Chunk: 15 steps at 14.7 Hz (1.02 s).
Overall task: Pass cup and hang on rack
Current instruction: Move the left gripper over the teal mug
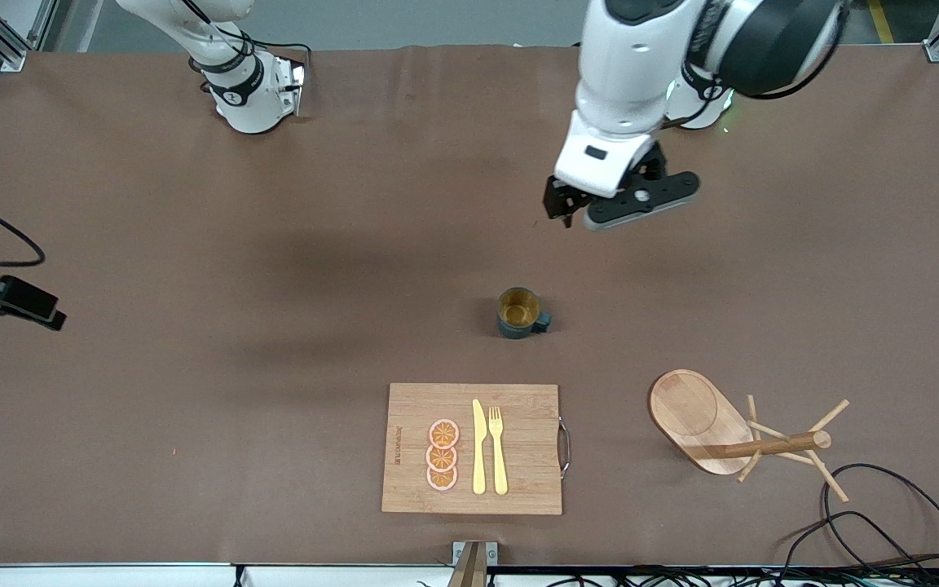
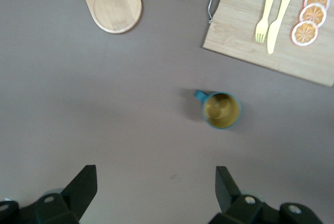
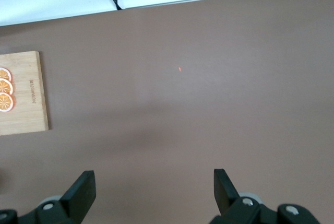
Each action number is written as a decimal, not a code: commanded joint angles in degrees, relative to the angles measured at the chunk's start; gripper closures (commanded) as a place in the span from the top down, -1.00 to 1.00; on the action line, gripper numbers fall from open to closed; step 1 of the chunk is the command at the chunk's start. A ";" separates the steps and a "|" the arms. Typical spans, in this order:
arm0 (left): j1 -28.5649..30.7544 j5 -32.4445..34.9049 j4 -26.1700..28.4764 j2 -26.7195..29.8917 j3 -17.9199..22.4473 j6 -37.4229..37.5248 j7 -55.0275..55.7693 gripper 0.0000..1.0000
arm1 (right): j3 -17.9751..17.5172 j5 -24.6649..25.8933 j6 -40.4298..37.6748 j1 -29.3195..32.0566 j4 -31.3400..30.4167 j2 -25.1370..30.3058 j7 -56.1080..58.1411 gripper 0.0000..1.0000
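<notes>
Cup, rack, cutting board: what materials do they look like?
Cup: likely glazed ceramic, dark teal outside, glossy tan inside. Rack: light unpainted wood or bamboo, grain visible on its oval base. Cutting board: bamboo-like strips, matte, with a metal wire handle.

Two glossy white arms w/ black joint bands & thin black cables; left gripper (image 1: 569, 214) has a white body, black fingers (image 2: 83, 185) & silver screws.
</notes>
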State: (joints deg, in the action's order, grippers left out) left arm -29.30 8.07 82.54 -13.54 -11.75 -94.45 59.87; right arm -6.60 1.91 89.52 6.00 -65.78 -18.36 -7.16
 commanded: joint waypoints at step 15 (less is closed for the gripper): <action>-19.75 15.39 -1.24 -9.93 0.32 0.23 35.93 1.00 | -0.61 -2.70 8.57 3.58 -32.21 25.56 0.22 1.00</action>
State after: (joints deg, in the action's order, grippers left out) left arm -48.85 22.22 82.39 -23.18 -11.79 -95.37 94.25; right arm -6.60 0.33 96.57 8.28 -93.61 3.54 -7.19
